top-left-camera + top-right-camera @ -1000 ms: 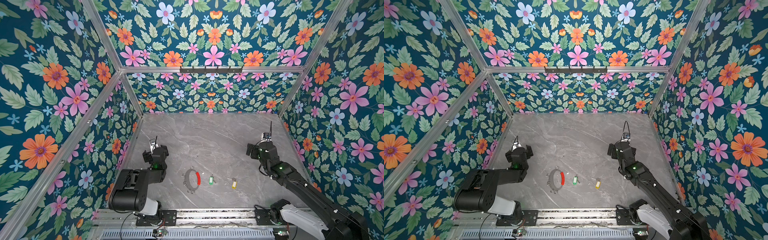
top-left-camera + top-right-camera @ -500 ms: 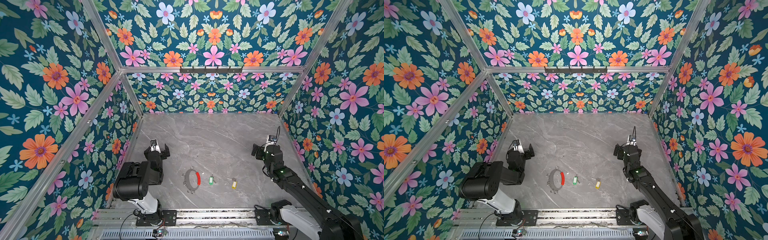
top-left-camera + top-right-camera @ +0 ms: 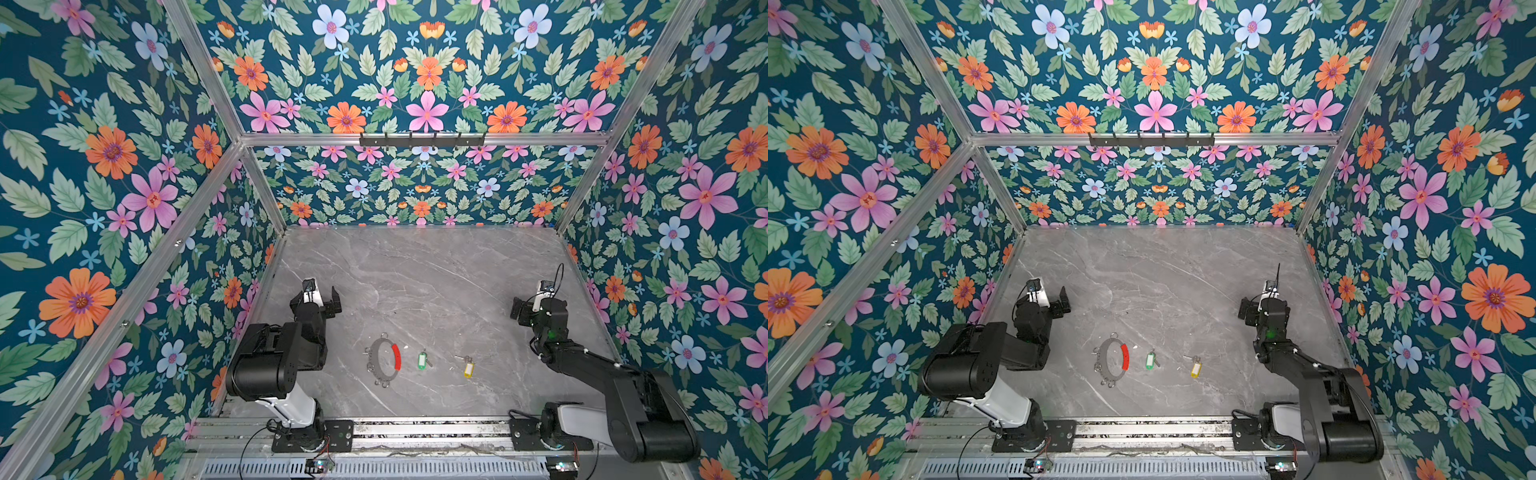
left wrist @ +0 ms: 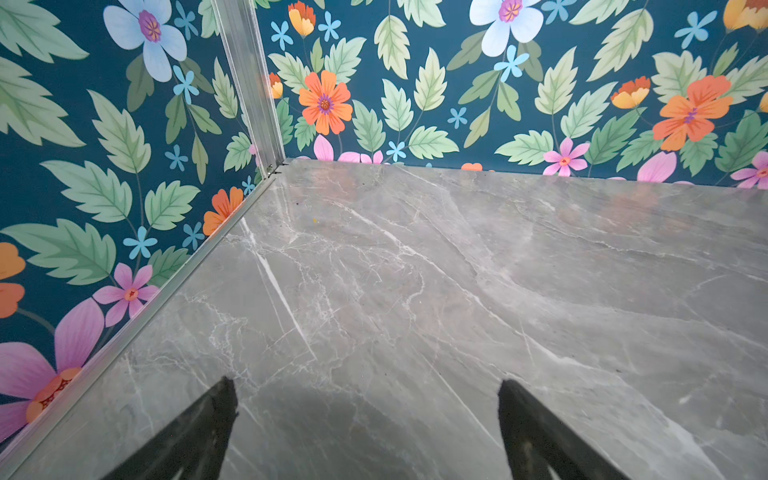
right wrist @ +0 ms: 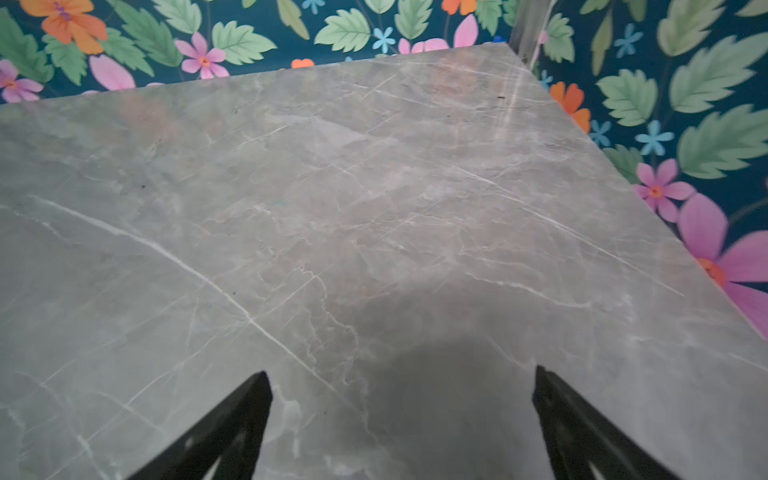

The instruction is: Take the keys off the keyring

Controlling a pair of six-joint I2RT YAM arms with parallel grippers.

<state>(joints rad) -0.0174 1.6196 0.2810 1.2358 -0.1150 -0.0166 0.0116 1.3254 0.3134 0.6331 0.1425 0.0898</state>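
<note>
Nearest my side of the desk [image 3: 436,282], the keyring [image 3: 372,353] lies flat, its red sleeve [image 3: 397,356] on the arc that faces the right arm. The wire loops [image 3: 381,382] round its rim look bare, though they are too small for me to be sure. Just beside the sleeve, and apart from it as far as I can tell, lies the green-tagged key [image 3: 422,360], its tag running roughly front to back. Further toward the right arm and well apart from the ring lies the yellow-tagged key [image 3: 468,369], its tag running much the same way, slightly tilted. I judge both keys are off, and the job looks done.

Further back, the left hand [image 4: 368,380] is spread wide and empty above bare desk near the left wall. The right hand [image 5: 401,374] is likewise released, with nothing between its fingers.

Both hands point toward the far wall [image 3: 415,195], so everything lies behind them, toward the front edge. If I had to reach again, the ring and green key sit nearer the left arm, the yellow key nearer the right.
</note>
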